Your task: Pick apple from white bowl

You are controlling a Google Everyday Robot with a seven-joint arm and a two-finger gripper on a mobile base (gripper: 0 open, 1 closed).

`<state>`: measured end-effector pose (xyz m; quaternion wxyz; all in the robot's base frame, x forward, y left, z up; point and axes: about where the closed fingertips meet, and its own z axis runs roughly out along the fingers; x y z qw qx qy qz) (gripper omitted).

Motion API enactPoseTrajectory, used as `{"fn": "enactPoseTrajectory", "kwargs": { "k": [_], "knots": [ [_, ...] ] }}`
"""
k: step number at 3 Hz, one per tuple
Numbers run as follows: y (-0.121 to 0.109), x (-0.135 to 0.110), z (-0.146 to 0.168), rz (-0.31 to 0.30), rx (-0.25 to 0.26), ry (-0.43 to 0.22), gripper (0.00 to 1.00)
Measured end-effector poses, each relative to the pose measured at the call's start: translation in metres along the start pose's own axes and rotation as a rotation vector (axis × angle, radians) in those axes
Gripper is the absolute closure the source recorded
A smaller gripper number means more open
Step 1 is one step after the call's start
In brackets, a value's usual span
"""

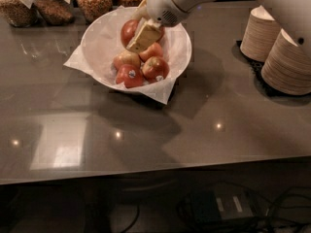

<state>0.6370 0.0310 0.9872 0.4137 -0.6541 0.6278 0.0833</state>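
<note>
Presently the gripper (138, 38) is inside the white bowl (97, 42), reaching in from the upper right with the arm sloping down over the far rim.

- Grasp: the fingers (143, 35) look clamped on the apple (128, 30). One beige finger crosses its front on a diagonal; the other is hidden behind it, so the clench is my reading.
- Apple position: at the back of the bowl, above the rest of the fruit, and seemingly clear of it. Judged to hang from the grip, not rest on the pile.
- Why this approach: the bowl walls are high and the fruit is crowded, so coming in at a slant from above reaches the top apple without pushing the others.
- Remaining fruit: two stickered apples (129, 75) at the front, a pale apple (125, 58) and an orange-red one (152, 51) just behind, all touching. They sit low because the paper lining dips to the middle.
- Bowl sits on the counter (194, 120), well apart from the paper bowl stacks (277, 52) at the right.
- Orientation: the apple is near round, with no real long axis. Stem and calyx are not visible, so I cannot tell which way its core points.
</note>
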Motion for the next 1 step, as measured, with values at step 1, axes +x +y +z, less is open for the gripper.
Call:
{"fn": "enactPoseTrajectory", "kwargs": {
  "k": [1],
  "knots": [
    [-0.0036,-0.005,-0.0352,0.007,-0.056,0.003,1.0]
  ]
}}
